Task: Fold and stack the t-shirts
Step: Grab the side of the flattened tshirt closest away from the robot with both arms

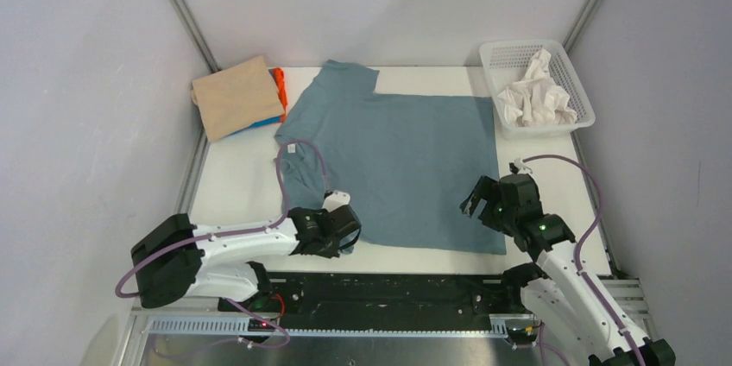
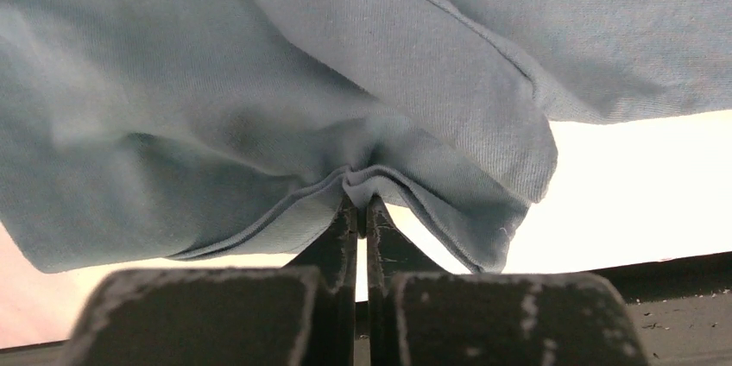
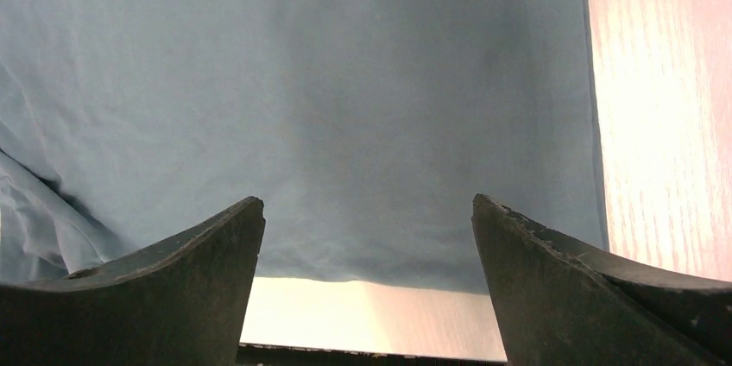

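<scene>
Left gripper (image 2: 362, 211) is clamped shut on a bunched fold of the slate blue-grey t-shirt (image 1: 406, 159) at its 7 o'clock corner; the left forearm lies low along the table's (image 1: 233, 189) near edge. Right gripper (image 3: 367, 236) is held with fingers spread wide over the hem at 5 o'clock, wrist pitched down. The white neck label (image 1: 293, 148) is too small to read. The shirt lies spread at table centre; a folded tan t-shirt (image 1: 237, 97) sits on an orange t-shirt (image 1: 280, 90) at 10 o'clock; bare table runs beside the shirt's right edge.
</scene>
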Robot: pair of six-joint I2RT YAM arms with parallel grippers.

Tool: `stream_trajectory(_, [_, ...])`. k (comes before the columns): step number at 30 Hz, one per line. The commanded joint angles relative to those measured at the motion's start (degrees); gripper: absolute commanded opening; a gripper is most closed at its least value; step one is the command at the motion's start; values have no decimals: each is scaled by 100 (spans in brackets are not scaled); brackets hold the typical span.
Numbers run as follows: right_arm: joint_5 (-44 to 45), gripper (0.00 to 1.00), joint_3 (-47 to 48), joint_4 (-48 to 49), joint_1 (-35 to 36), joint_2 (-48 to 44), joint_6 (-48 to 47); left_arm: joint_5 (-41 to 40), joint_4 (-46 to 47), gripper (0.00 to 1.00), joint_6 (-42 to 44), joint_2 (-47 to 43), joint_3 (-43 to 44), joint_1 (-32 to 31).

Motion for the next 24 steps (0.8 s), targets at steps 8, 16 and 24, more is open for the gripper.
stream_trajectory(8, [860,89,113,-1843,1001,-289,2391,995,-483,0,-415,-880,-345,13])
stream_trajectory(16, [2130,86,104,-2909,2929,266,4988,1187,-1086,0,-863,-1427,-231,-255])
stream_trajectory(24, [2481,68,-626,-2006,3367,284,5972,1301,-1367,0,-1246,-1495,-34,-603])
